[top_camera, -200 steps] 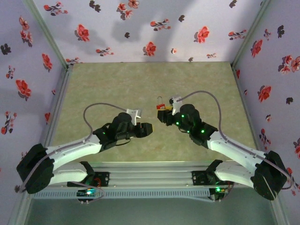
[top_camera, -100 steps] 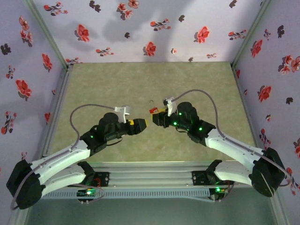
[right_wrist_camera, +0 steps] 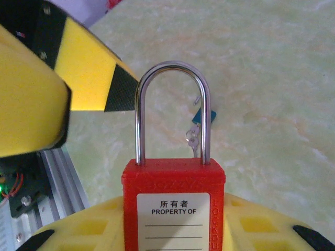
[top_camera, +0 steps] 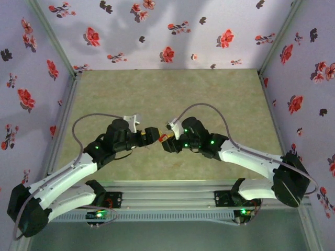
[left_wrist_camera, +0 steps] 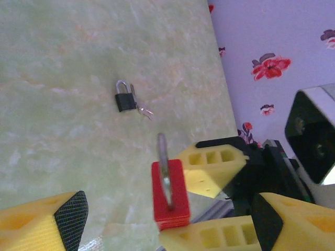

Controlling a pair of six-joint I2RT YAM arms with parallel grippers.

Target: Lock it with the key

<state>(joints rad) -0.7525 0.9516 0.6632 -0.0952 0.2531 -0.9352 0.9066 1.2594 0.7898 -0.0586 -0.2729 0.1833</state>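
Red padlock [top_camera: 164, 138] sits at mid-frame in the top view, pinched in the right gripper [top_camera: 167, 141]. The left gripper [top_camera: 152, 135] is just beside it on the left, tips almost meeting. Above both arms you have a mottled green, stone-patterned table [top_camera: 157, 89], boxed by flowered walls [top_camera: 157, 31] on three sides, with a ribbed metal rail [top_camera: 167, 191] along the bottom edge.

From the left wrist you see the padlock edge-on, low and centre: a flat, blocky plastic body with a round steel shackle [left_wrist_camera: 162, 151] standing up from it. The right gripper's yellow, hollow-celled fingers [left_wrist_camera: 212, 164] are clamped on its two narrow sides. Your left gripper's jaws stand wide apart, black-padded tips at the lower corners. Up and left, well apart, a small black padlock [left_wrist_camera: 124, 100] lies flat with thin metal keys [left_wrist_camera: 143, 110] touching it; their heads are too small to tell. The wall meets the table at upper right.

From the right wrist, the padlock stands upright at bottom centre, its white label printed "PROPERTY OF", both legs of the polished shackle entering the body. A left finger, yellow with a black pad, slants across the upper left. Behind the shackle, on the table, lies a small blue piece [right_wrist_camera: 211, 117], blurred.
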